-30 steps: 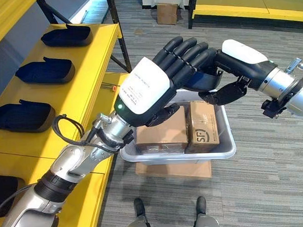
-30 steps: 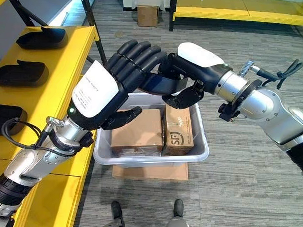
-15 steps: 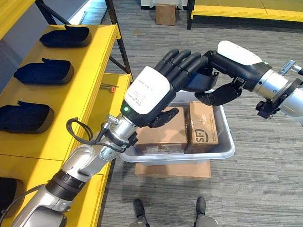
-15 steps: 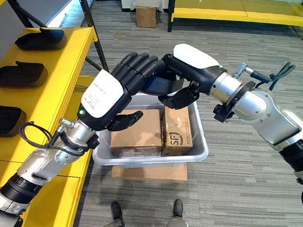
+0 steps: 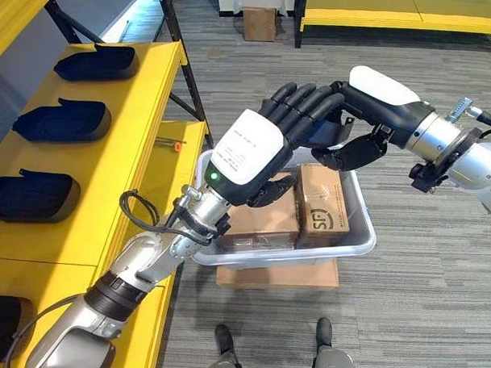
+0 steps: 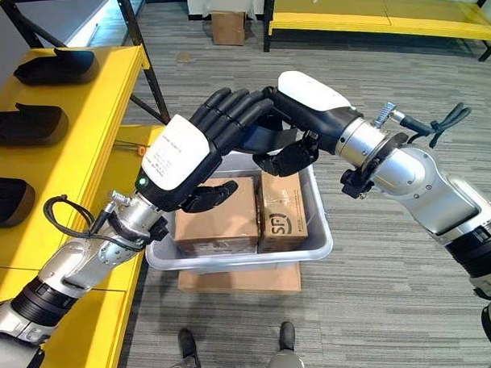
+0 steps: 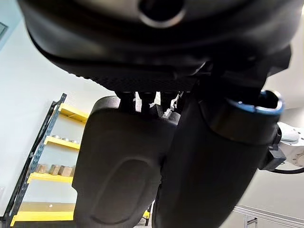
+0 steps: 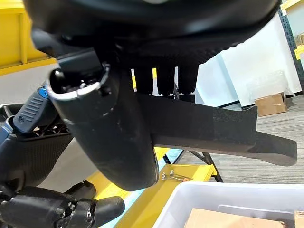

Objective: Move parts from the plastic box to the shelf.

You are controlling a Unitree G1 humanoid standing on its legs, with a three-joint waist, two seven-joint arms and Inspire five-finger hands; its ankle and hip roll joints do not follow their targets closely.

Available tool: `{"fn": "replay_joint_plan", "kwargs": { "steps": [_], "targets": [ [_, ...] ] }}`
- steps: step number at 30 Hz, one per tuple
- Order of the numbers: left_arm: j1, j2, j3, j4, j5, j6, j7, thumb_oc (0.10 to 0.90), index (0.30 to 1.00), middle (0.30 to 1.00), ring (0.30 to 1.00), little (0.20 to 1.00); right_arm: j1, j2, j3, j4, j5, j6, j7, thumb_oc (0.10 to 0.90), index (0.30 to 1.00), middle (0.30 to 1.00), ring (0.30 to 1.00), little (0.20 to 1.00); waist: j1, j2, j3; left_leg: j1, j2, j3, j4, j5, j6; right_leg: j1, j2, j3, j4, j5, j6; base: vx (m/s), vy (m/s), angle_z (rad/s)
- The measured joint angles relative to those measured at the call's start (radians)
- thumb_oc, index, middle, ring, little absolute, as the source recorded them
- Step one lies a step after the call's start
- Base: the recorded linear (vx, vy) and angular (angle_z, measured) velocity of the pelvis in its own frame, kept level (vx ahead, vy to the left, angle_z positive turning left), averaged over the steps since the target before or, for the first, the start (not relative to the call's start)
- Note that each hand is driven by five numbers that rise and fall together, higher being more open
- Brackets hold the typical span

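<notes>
Leftmost stands the yellow shelf (image 5: 138, 115), with dark parts (image 5: 62, 122) already laid along it in a row. Next comes the left hand (image 5: 264, 147), raised over the box (image 5: 360, 244), its fingers straight and close together, their tips against the near side of the part (image 8: 218, 128) held by the right hand. Its thumb hangs below, apart from the part, so this hand has no grip of its own yet. The part is a dark, shallow tray-like piece, above the far end of the box and the two cartons (image 5: 323, 205) inside; its long axis seems to run across, from one hand toward the other. On the right, the right hand (image 6: 307, 109) pinches it, fingers over the top and thumb curled beneath. The shelf lies on the left hand's side, so a handover looks the likely step: the left thumb must close under the part before the right lets go.
</notes>
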Motion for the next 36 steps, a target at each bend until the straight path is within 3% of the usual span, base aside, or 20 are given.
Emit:
{"fn": "replay_joint_plan", "kwargs": {
  "steps": [9,10,11,12,13,23,27,36],
  "targets": [
    [-0.072,-0.040,-0.052,0.117,0.002,0.011,0.008,0.900,1.000,1.000,1.000,1.000,0.000,0.076,0.007,0.061,-0.002,0.045,-0.009,0.400,0.300,0.300,0.300,0.300,-0.020,-0.026,-0.020,0.002,-0.001,0.002,0.000,0.000,0.000,-0.001,0.001,0.004,-0.002,0.000,0.000,0.00,0.000,0.00],
    [-0.082,-0.046,-0.064,0.130,0.002,0.014,0.009,0.680,0.693,0.693,0.693,0.693,0.000,0.076,0.010,0.069,-0.003,0.045,-0.009,0.400,0.300,0.300,0.300,0.300,-0.021,-0.026,-0.020,0.002,-0.001,0.004,0.000,0.000,0.000,-0.001,0.001,0.005,-0.002,0.000,0.000,0.00,0.000,0.00],
    [-0.090,-0.047,-0.072,0.137,0.002,0.016,0.011,0.633,0.627,0.627,0.627,0.627,0.000,0.077,0.011,0.073,-0.003,0.045,-0.009,0.400,0.300,0.300,0.300,0.300,-0.021,-0.026,-0.021,0.003,-0.001,0.004,0.000,0.000,0.000,-0.001,0.001,0.005,-0.002,0.000,0.000,0.00,0.000,0.00],
    [-0.105,-0.050,-0.083,0.151,0.003,0.017,0.014,0.545,0.503,0.503,0.503,0.503,0.000,0.077,0.012,0.080,-0.003,0.049,-0.009,0.400,0.300,0.300,0.300,0.300,-0.020,-0.026,-0.021,0.003,-0.001,0.004,0.000,0.000,0.000,-0.001,0.001,0.006,-0.001,0.001,-0.001,0.00,0.000,0.00],
    [-0.110,-0.053,-0.083,0.155,0.003,0.018,0.016,0.400,0.300,0.300,0.300,0.300,0.000,0.077,0.014,0.081,-0.003,0.054,-0.009,0.400,0.300,0.300,0.300,0.300,-0.021,-0.026,-0.021,0.003,0.000,0.004,0.000,0.000,0.000,-0.001,0.001,0.006,-0.002,0.001,-0.001,0.00,0.000,0.00],
    [-0.151,-0.074,-0.085,0.182,0.002,0.035,0.023,0.400,0.300,0.300,0.300,0.300,-0.001,0.074,0.046,0.087,-0.044,0.080,-0.020,0.400,0.300,0.300,0.300,0.300,-0.028,-0.025,-0.034,0.018,0.003,0.024,-0.001,-0.008,-0.003,-0.001,0.002,0.027,-0.004,0.002,-0.001,0.00,0.004,-0.06],
    [-0.149,-0.076,-0.117,0.207,0.017,0.041,-0.018,0.400,0.300,0.300,0.300,0.300,-0.002,0.079,0.056,0.093,-0.102,0.050,-0.018,0.400,0.300,0.300,0.300,0.300,-0.028,-0.026,-0.035,0.019,0.007,0.025,-0.001,-0.007,-0.003,-0.001,0.006,0.029,-0.005,0.002,-0.002,0.00,0.000,0.00],
    [-0.148,-0.077,-0.114,0.216,0.017,0.045,-0.012,0.400,0.300,0.300,0.300,0.300,-0.002,0.095,0.056,0.089,-0.104,0.048,-0.018,0.400,0.300,0.300,0.300,0.300,-0.028,-0.026,-0.035,0.025,0.012,0.029,-0.001,-0.007,-0.004,-0.001,0.011,0.035,-0.005,0.004,-0.004,0.00,0.000,0.00]
  ]
}}
